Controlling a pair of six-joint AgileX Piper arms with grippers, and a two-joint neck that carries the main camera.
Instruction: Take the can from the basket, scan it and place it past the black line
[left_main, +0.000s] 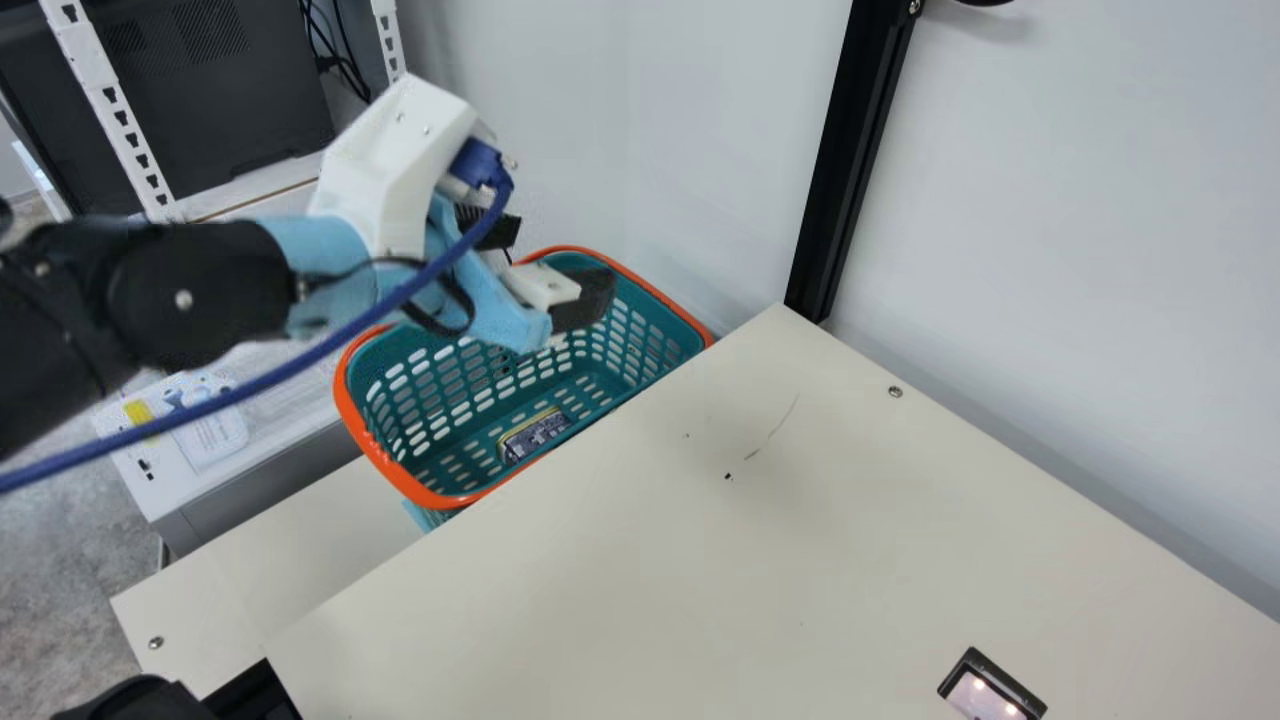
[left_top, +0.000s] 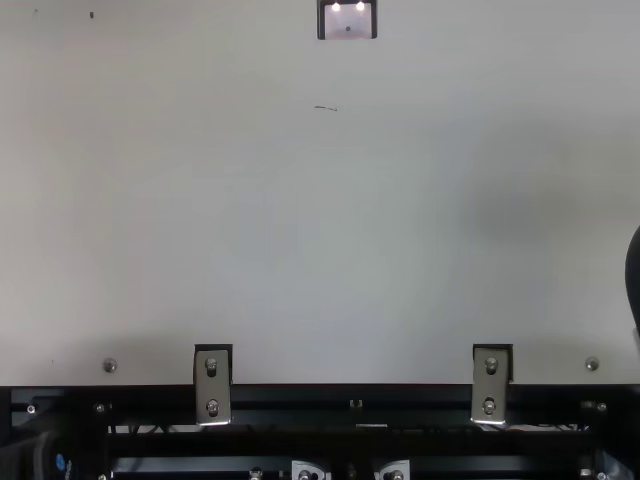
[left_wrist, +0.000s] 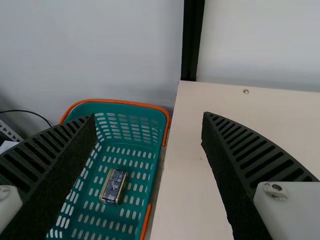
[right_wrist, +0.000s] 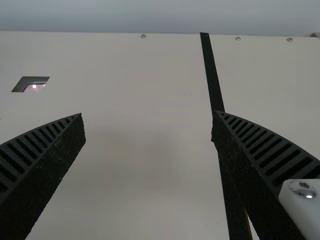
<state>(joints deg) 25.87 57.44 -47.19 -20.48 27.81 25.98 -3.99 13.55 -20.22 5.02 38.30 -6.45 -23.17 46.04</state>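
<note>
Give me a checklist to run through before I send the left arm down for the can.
1. Can in the basket: ok, it lies on the basket's floor.
2. Left tool open and empty: ok, its fingers are wide apart with nothing gripped.
3. Left tool down at the can: not ok, it is still to be lowered from above.
4. Barcode side of the can known: cannot tell.
5. Scanner located: ok, its window is framed in black at the table.
6. Black line located: ok, it runs across the table in the right wrist view.
</note>
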